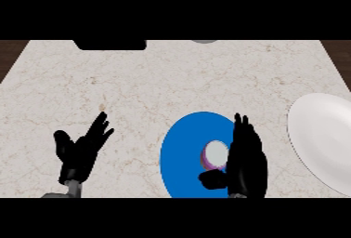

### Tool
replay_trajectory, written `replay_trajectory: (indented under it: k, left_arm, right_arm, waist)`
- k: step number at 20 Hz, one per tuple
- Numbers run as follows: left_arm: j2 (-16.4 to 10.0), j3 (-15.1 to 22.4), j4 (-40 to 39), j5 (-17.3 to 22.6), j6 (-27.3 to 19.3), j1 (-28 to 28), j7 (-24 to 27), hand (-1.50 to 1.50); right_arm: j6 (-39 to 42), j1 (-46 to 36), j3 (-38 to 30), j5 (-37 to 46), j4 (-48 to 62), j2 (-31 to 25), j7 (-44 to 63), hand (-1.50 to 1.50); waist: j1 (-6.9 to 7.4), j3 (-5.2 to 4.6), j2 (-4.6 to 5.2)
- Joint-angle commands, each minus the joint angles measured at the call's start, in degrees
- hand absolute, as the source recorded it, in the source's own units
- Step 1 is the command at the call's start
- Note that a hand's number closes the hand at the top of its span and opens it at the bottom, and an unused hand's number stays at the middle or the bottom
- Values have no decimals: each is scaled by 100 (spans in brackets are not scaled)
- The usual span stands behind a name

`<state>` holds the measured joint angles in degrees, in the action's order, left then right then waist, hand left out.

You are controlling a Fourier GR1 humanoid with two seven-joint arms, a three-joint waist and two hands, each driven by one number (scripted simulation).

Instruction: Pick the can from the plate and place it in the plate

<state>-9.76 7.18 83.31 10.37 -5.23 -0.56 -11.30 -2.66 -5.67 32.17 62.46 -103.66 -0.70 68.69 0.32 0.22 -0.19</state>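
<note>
A blue plate (184, 153) lies on the counter near the front, right of centre. On it stands a can (215, 153) with a pale top and a purple side. My right hand (247, 158) is right beside the can on its right, fingers straight and pointing away, thumb (214, 179) reaching in below the can; it is open. A white plate (319, 139) lies at the right edge, partly cut off. My left hand (82, 148) rests open at the lower left, fingers up.
The marble counter (137, 83) stretches wide toward the back. A black object (109, 44) sits at the far edge, left of centre, and a grey thing (204, 41) peeks in beside it. Dark wood shows past the counter's corners.
</note>
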Motion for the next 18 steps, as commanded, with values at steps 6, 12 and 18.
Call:
replay_trajectory:
  k: [6,12,18]
  left_arm:
    - [31,-48,-254,-72,94,-207,179,0]
    - [108,-80,-346,-125,86,-6,9,0]
    - [117,-61,-132,-166,51,21,-253,0]
  right_arm:
    - [-356,7,-65,-364,766,67,648,-150]
    - [106,62,135,-80,750,67,409,150]
    - [23,-633,-389,-123,1336,66,433,150]
  waist:
    - [7,-23,32]
    - [-36,-24,18]
    - [4,-23,29]
